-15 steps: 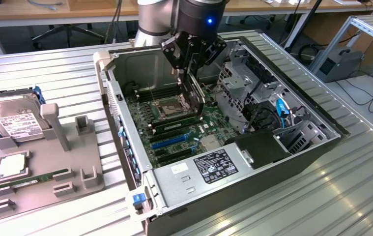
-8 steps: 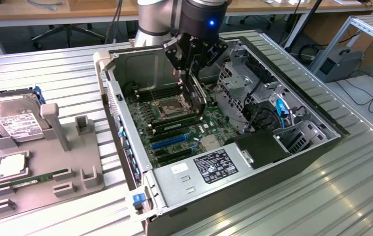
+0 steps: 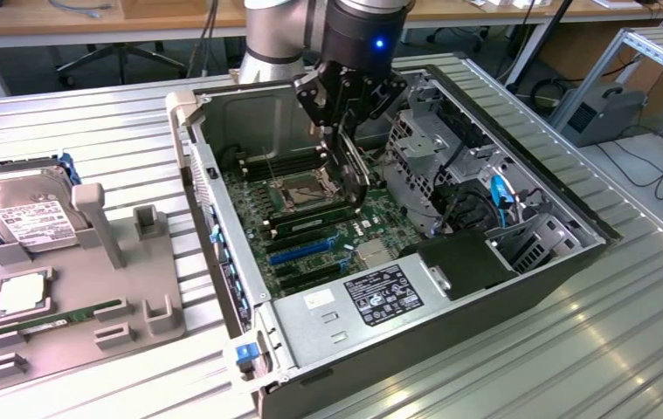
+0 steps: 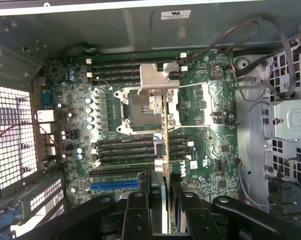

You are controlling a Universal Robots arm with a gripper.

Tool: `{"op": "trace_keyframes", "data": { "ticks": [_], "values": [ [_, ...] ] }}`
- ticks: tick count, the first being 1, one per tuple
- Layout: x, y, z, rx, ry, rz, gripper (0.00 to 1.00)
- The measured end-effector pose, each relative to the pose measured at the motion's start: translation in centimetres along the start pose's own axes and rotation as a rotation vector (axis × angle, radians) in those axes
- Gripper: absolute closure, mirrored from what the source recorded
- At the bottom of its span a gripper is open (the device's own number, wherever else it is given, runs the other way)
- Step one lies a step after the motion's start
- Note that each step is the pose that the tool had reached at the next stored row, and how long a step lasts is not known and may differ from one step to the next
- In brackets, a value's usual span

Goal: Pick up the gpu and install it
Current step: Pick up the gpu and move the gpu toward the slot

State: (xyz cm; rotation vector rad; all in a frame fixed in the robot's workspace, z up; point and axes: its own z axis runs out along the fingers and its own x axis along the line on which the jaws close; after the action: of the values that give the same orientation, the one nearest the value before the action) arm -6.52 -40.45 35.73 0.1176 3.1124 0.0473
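1. Gripper (image 3: 348,122): closed on the gpu (image 3: 357,175), with the card pinched between its two fingers (image 4: 138,215). It hangs over the open computer case (image 3: 261,113).
2. The gpu, wrist view (image 4: 165,140): seen edge-on as a thin pale line running out from between the jaws. The grip is on the upper part of the card. This leaves the lower edge free, presumably so that edge can meet a slot without the fingers fouling the board.
3. Card attitude: it hangs straight down from the gripper, clear of the motherboard (image 3: 296,218). No contact with any component is visible.
4. CPU socket (image 4: 140,107): lies beneath the gripper, just beside the card's far end, with its metal cover plate raised.
5. Blue expansion slot (image 4: 114,184): lies below the gripper and off to one side of the card, not under its edge. Judged from this, the card is lifted but not seated. Whether it is square to the slot cannot be told.
6. Grey parts fixture (image 3: 75,323): stands well away from the gripper, outside the case. It carries the hard drive (image 3: 23,214) and a RAM stick (image 3: 58,316).
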Motion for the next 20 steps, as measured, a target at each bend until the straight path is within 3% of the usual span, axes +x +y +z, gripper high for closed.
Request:
{"op": "trace_keyframes", "data": {
  "ticks": [7, 12, 20],
  "values": [
    [-1.0, 0.05, 0.82, -0.0001, 0.0000, 0.000, 0.73],
    [-2.4, 0.11, 2.56, 0.0000, 0.0000, 0.000, 0.73],
    [-2.6, 0.11, 2.80, 0.0001, 0.0000, 0.000, 0.73]
  ]
}}
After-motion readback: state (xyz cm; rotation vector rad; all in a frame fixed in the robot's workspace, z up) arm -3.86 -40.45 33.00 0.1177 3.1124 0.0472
